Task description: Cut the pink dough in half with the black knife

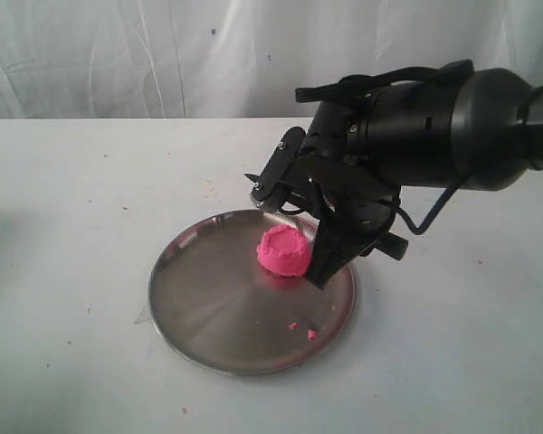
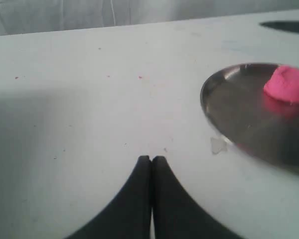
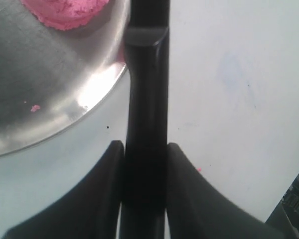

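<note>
The pink dough is one rounded lump on the far right part of a round steel plate. My right gripper is shut on the black knife, which slants down with its tip at the plate just right of the dough. In the right wrist view the knife runs out from between the fingers of the right gripper, past the plate's rim, with the dough beside it. My left gripper is shut and empty over bare table, well away from the plate and dough.
Tiny pink crumbs lie on the plate's near right part, also seen as a pink crumb in the right wrist view. A white table carries the plate, with a white curtain behind. The bulky right arm hangs over the table's right side.
</note>
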`<act>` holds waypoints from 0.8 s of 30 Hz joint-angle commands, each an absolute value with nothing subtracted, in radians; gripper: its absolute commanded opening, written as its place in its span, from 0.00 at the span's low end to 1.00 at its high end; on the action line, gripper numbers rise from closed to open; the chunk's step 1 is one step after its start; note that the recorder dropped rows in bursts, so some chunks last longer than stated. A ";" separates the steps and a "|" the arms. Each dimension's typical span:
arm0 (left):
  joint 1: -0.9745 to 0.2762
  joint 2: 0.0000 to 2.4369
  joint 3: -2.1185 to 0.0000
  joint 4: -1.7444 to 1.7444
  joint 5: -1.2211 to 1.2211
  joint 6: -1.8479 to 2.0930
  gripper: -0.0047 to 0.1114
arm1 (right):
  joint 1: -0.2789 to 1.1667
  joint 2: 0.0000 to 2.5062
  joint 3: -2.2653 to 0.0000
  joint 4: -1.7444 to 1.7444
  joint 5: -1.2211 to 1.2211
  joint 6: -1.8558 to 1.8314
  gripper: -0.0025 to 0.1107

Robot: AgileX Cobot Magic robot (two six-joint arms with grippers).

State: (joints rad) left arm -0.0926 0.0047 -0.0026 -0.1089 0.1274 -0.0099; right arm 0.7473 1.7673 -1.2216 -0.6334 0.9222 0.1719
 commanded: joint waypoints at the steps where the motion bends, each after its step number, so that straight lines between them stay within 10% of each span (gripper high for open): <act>1: -0.092 0.000 0.000 -0.327 -0.071 -0.190 0.04 | 0.748 1.801 -1.209 -0.652 0.923 0.173 0.02; 14: -0.092 0.006 -0.113 -0.245 0.039 -0.562 0.04 | 0.748 1.860 -1.209 -0.697 0.910 0.162 0.02; 24: -0.094 0.454 -0.422 -0.544 0.311 0.012 0.04 | 0.797 1.868 -1.209 -0.775 0.914 0.193 0.02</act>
